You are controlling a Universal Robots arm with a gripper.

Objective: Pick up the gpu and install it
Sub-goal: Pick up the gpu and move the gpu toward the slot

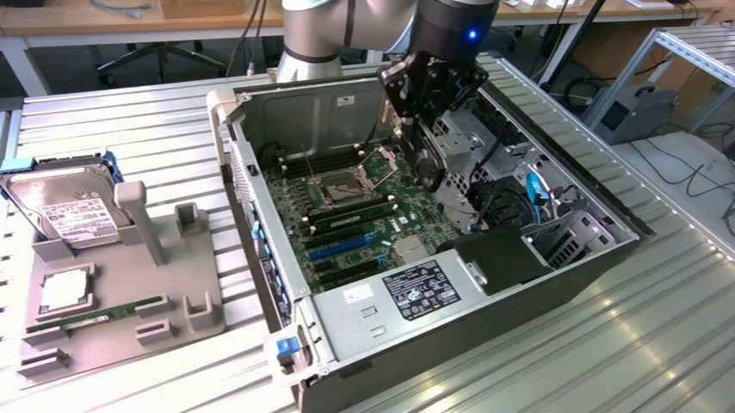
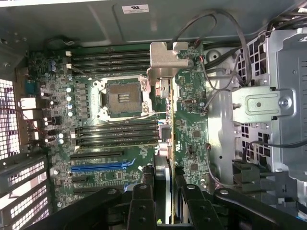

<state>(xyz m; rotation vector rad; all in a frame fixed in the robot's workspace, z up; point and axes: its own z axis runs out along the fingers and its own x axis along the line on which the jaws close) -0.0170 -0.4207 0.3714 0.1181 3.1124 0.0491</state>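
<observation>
Misalignment is the risk: the gripper, jaws clamped on the gpu, holds it edge-on above the motherboard, off the motherboard's blue slot; descending tilted could strike components.

Computer case, lid off: entry from above, walls all round. Motherboard: open room over its slots toward the exterior view's left. Centre: taken by gripper clamping the gpu. Exterior view's right: drive cage, cables. Near corner: silver metal panel.
</observation>
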